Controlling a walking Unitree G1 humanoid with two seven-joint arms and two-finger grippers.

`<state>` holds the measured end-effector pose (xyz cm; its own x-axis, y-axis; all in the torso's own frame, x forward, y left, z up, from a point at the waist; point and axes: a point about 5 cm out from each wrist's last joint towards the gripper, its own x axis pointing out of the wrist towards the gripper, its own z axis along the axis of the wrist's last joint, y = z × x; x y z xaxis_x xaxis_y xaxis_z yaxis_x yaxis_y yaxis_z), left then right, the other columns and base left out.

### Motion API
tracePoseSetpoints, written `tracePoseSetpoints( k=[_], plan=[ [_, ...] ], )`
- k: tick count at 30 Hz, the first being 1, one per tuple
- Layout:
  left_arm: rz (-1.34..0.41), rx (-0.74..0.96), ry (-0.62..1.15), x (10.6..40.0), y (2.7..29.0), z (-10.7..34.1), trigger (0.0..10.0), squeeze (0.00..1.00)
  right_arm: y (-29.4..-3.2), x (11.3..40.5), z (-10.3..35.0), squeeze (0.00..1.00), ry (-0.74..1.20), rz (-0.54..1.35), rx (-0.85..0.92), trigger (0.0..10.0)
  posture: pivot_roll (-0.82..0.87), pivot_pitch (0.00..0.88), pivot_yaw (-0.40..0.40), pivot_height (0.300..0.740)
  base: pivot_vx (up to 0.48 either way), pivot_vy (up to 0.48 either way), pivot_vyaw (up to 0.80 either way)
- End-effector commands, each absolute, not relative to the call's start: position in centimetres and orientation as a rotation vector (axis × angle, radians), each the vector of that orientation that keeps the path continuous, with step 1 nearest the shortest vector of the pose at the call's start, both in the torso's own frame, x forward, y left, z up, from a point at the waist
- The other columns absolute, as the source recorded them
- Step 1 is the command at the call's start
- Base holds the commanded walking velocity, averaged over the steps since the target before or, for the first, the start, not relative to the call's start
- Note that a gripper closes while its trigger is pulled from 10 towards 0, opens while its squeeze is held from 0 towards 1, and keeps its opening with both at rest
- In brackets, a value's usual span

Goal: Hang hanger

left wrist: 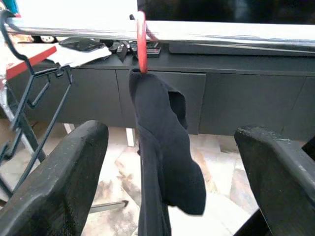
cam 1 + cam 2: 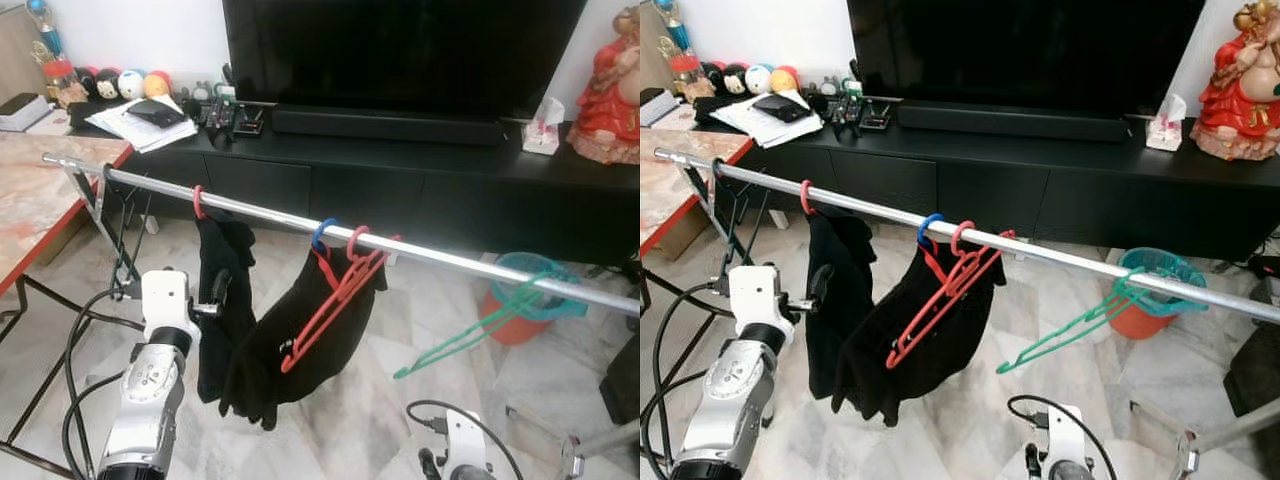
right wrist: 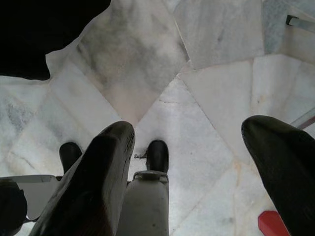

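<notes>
A rail (image 2: pixel 420 252) runs across before the TV cabinet (image 2: pixel 420 190). On the rail hang two garments on hangers (image 2: pixel 335 285), side by side; a bare hanger (image 2: pixel 470 335) hangs further right. Behind it, beneath the rail, a basket (image 2: pixel 530 300) stands on the floor.

Red hangers (image 2: pixel 335 300); green hanger (image 2: pixel 470 335); black garments (image 2: pixel 300 340); silver rail (image 2: pixel 450 260).

Steel rail (image 2: pixel 1060 255) carries red hanger (image 2: pixel 940 290), green hanger (image 2: pixel 1080 325), black garments (image 2: pixel 870 320); left gripper (image 2: pixel 820 285) beside garments.
</notes>
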<state>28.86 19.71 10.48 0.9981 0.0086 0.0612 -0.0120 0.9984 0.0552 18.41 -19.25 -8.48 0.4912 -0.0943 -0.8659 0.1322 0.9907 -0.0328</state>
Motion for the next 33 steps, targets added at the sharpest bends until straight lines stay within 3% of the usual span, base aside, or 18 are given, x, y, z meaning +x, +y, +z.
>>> tracePoseSetpoints(
  k=[1, 10, 27, 33],
  plan=[
    [0.018, 0.060, -0.062, 29.1, 19.9, 10.7, 10.0, 0.00, -19.2, 18.3, -8.5, 0.00, 1.054, -0.139, 0.049, 10.0, 0.02, 0.000, -0.007, 0.740, 0.394, 0.000, 0.00],
    [0.021, 0.058, -0.068, 29.1, 19.8, 10.7, 10.0, 0.00, -19.3, 18.3, -8.5, 0.00, 1.053, -0.134, 0.049, 10.0, 0.02, 0.000, -0.008, 0.740, 0.380, 0.000, 0.00],
    [0.053, 0.070, -0.075, 28.6, 20.4, 11.2, 10.0, 0.00, -19.2, 18.3, -8.5, 0.00, 1.054, -0.126, 0.045, 10.0, 0.02, 0.000, -0.009, 0.740, 0.000, 0.000, 0.00],
    [0.153, 0.098, 0.013, 28.2, 22.5, 11.6, 10.0, 0.00, -19.2, 18.4, -8.5, 0.00, 1.054, -0.125, 0.045, 10.0, 0.02, 0.000, -0.006, 0.740, 0.000, 0.000, 0.00]
  ],
)
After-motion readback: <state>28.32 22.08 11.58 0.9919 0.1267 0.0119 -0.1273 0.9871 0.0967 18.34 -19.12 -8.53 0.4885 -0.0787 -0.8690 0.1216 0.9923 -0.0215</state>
